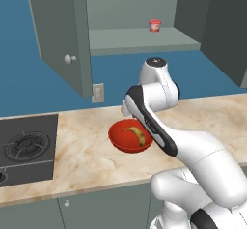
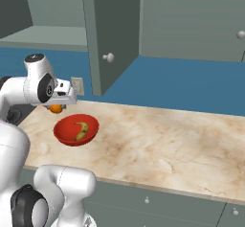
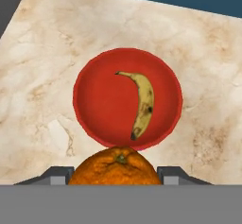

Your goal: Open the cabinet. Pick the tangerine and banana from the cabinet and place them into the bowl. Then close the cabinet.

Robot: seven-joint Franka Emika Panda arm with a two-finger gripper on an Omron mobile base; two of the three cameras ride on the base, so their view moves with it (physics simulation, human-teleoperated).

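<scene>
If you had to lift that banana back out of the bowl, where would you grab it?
Across its middle, from straight above. The banana lies flat in the red bowl, curved, ends tapering; the mid-body is thickest and clear of the rim. The pincer holds the tangerine now.

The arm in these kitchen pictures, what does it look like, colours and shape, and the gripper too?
The arm is glossy white, built of rounded, tube-like segments with dark grey to black bands and caps at the joints; one round cap sits atop the upper joint. The gripper has a pale boxy body. In the hand view its two small finger tips are flat and dark grey. No cables show.
</scene>
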